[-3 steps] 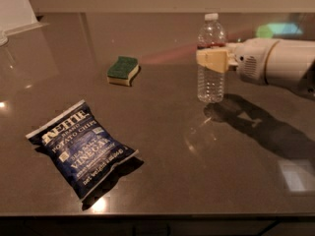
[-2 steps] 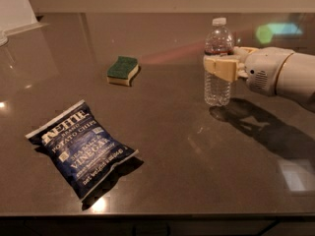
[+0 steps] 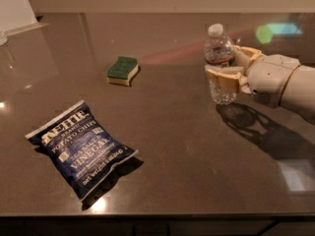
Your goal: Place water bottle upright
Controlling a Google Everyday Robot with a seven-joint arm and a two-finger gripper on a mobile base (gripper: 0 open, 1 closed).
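Observation:
The water bottle (image 3: 219, 48) is clear and ribbed, with a white cap and a reddish band near the neck. It is upright at the right of the dark table (image 3: 167, 141), its base at or just above the surface. My gripper (image 3: 224, 63) reaches in from the right and is shut on the bottle's middle. One tan finger (image 3: 224, 77) crosses in front of the bottle and the other (image 3: 248, 53) lies behind it.
A green and yellow sponge (image 3: 122, 70) lies left of the bottle, toward the back. A dark blue chip bag (image 3: 78, 146) lies flat at the front left. The table's front edge runs along the bottom of the view.
My gripper has carried the upright bottle a little to the right and slightly toward the front. The sponge and chip bag have not moved.

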